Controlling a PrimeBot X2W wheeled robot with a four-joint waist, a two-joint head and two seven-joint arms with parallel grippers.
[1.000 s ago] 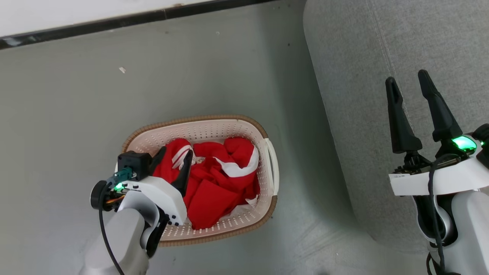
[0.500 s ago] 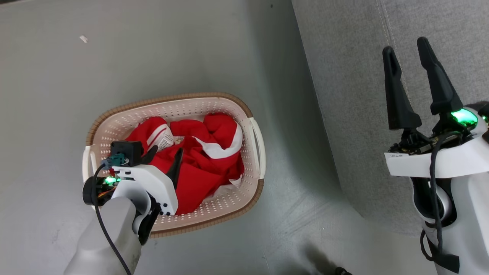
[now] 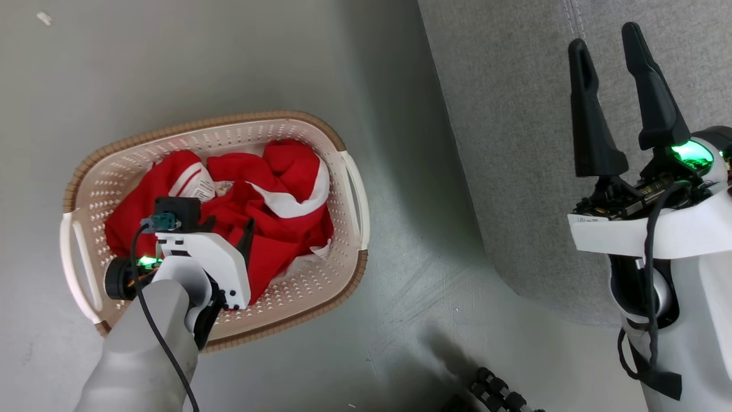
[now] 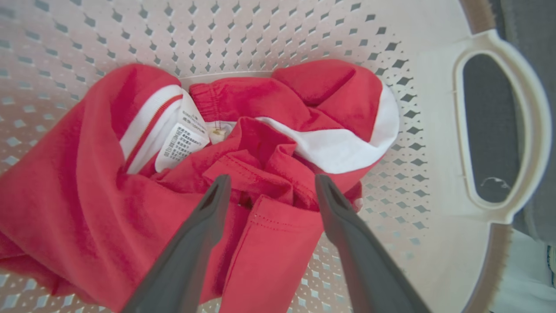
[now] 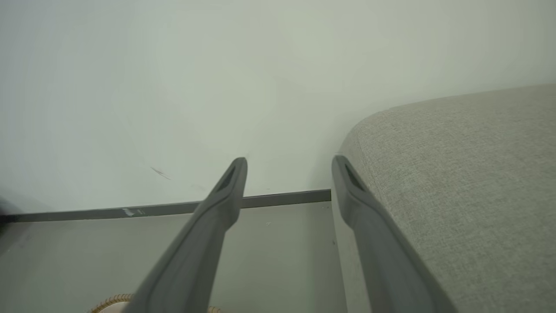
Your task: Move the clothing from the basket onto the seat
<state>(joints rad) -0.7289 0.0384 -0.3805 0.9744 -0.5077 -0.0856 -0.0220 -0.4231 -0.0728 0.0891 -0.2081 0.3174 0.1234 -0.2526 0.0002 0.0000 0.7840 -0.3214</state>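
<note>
Left gripper [image 4: 273, 180]: fingers spread wide, nothing clamped between them. It hangs inside the basket [image 3: 200, 123], pointing down at the clothing [image 4: 260, 148]. The two fingertips stand on either side of a bunched red fold near the middle of the heap; whether the tips press the cloth cannot be told.

Clothing: crumpled red fabric with white bands, lying wholly within the basket and covering most of its bottom. A white care label [image 4: 182, 143] shows up and to the left of the fingertips in the left wrist view; a broad white band curves up and to their right, towards the basket's side handle.

Basket: stands on the grey floor [image 3: 171, 57], beside the seat [image 3: 514, 114] but apart from it, with a strip of floor between.

Right gripper [image 3: 603, 37]: fingers wide apart and empty, raised above the seat's edge, well away from the basket. Its wrist view looks past the seat's rounded corner to a pale wall [image 5: 217, 65] and a dark skirting strip [image 5: 282, 198]
</note>
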